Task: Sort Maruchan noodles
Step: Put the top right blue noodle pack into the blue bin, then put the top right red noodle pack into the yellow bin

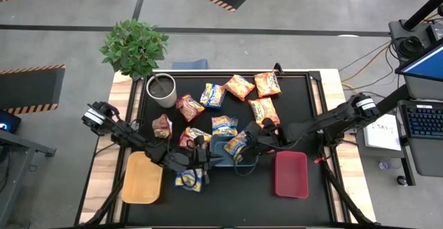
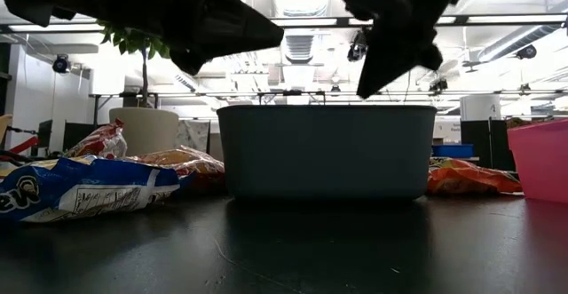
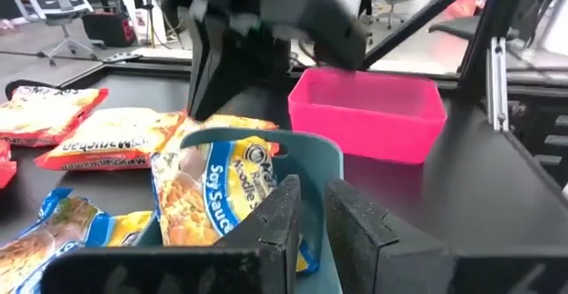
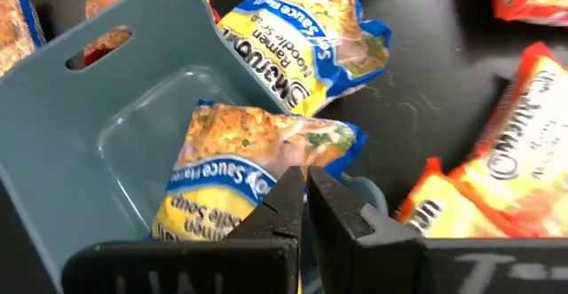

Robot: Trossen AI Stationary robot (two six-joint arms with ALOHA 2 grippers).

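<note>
Hovering right gripper (image 4: 306, 183) above blue packet (image 4: 253, 165), blue tray (image 4: 89, 134)

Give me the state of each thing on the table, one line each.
Blue tray: upright, one blue noodle packet leaning over its edge.
Right hand: shut, empty, above that packet.
Left hand: slightly open, by the blue tray, empty.
Red tray: empty.
Yellow tray: empty.
White cup: upright.
Orange packets: loose on the table, unsorted.
</note>
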